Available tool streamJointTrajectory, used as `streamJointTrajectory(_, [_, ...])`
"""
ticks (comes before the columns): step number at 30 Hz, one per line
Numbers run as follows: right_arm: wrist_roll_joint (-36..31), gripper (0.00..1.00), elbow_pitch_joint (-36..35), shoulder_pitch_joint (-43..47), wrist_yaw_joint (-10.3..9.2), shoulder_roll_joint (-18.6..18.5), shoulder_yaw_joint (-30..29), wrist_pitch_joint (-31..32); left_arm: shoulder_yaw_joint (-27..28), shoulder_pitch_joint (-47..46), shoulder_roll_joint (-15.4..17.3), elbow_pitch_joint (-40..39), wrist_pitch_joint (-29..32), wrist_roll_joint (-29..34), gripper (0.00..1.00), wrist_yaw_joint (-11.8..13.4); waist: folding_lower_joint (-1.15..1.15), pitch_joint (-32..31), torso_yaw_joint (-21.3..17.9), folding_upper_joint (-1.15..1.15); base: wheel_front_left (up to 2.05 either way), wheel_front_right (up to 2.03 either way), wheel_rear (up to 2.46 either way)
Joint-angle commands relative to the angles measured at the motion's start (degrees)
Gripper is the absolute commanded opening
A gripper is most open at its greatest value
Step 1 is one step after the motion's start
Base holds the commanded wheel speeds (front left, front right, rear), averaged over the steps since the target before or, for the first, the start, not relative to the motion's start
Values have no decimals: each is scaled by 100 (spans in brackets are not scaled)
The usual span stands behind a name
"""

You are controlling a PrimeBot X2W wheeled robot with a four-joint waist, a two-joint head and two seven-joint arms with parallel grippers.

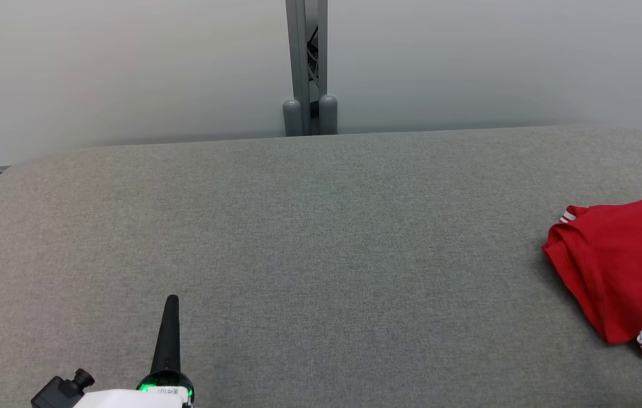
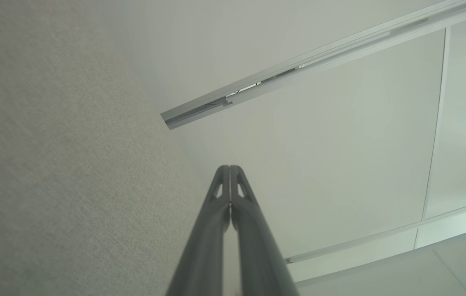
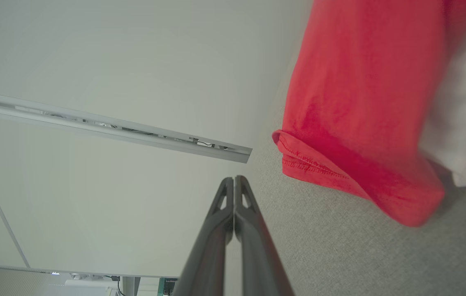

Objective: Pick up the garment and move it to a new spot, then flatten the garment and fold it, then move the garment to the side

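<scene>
The left claw [image 2: 230, 169] is closed and empty. Its wrist view shows two dark tapered fingers pressed tip to tip, while the head view shows only a single black spike. The right claw [image 3: 234, 179] is closed the same way and grips nothing, just beside the garment [image 3: 352, 102]. Its wrist view picks out the soft red knit and a stitched, rolled hem. The head view alone places the garment [image 1: 615, 255], folded with white-striped cuffs, at the far right of the bench [image 1: 321, 226], which has a grey woven cover and rounded corners.
</scene>
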Motion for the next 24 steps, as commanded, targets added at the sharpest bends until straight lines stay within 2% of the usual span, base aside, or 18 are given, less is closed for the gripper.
streamJointTrajectory(1, [114,0,-7,-99,0,-63,-59,64,39,4,-4,-50,-23,-85,0,-69,0,0,-1,0,0,0,0])
streamJointTrajectory(24, [1109,0,106,-173,0,-82,-452,644,123,112,-211,-98,-47,-878,0,-298,0,16,-19,0,0,0,0])
